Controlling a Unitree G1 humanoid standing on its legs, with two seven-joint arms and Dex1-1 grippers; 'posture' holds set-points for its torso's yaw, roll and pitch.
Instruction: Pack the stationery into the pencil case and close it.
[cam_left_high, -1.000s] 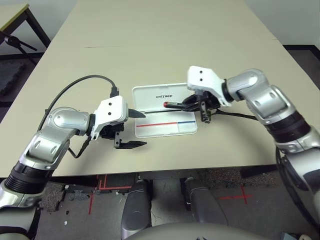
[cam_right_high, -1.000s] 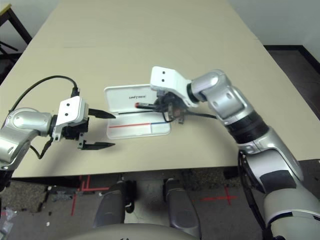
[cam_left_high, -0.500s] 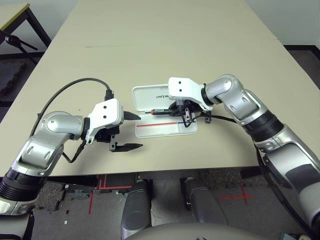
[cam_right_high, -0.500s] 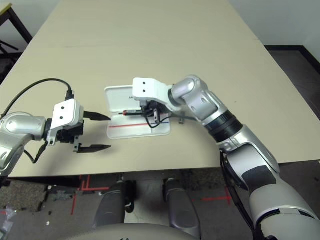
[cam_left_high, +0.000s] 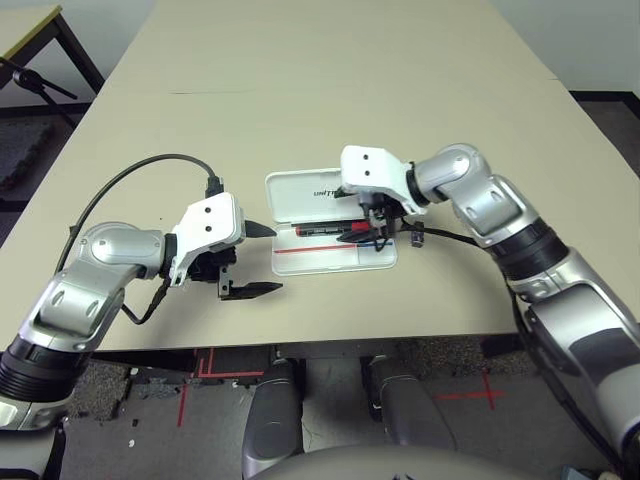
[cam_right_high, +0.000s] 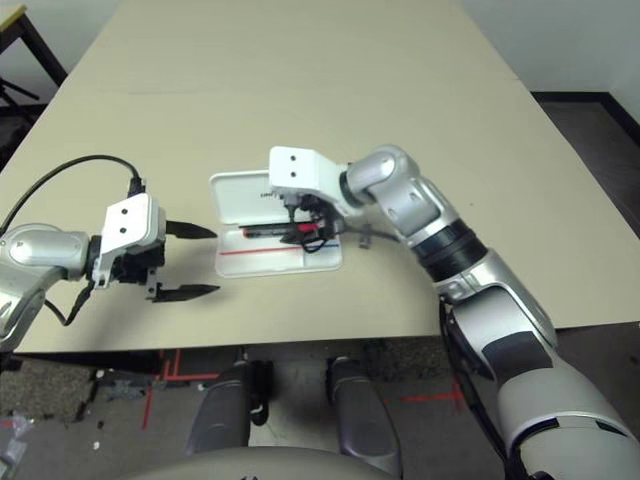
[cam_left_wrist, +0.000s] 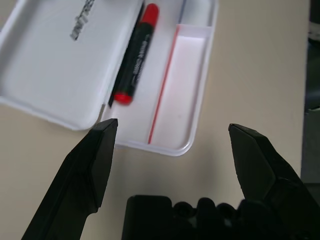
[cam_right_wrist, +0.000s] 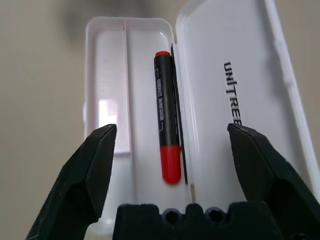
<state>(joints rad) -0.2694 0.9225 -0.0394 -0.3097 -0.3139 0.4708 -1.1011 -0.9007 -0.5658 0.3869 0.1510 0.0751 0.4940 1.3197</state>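
Item 1, pencil case (cam_left_high: 330, 225): white hard hinged case, lying open near the middle of the beige table (cam_left_high: 330, 90). The lid, carrying small dark lettering, is lying back flat at the 12 o'clock side of the tray; a red-and-blue stripe is running along the tray's inside.

Item 2, red marker (cam_right_wrist: 167, 135): red ends, black barrel, lying loose inside the tray, lengthwise along the hinge side and just beside the lid's edge. Nothing is gripping it.

Item 3, right hand (cam_right_wrist: 172, 162): hanging directly over the case, toward the case's 3 o'clock end, pointing down and toward 9 o'clock. Its two black fingers (cam_right_wrist: 90, 172) are standing wide apart, one on either side of the marker below, holding nothing and not touching it.

Item 4, left hand (cam_left_high: 262, 258): hovering over bare table at 9 o'clock of the case, near its short end but apart from it, pointing toward 3 o'clock. Its fingers (cam_left_wrist: 90, 165) are spread wide and holding nothing.

Item 5, small dark piece (cam_left_high: 416, 238): lying on the table just off the case's 3 o'clock end; too small to identify.
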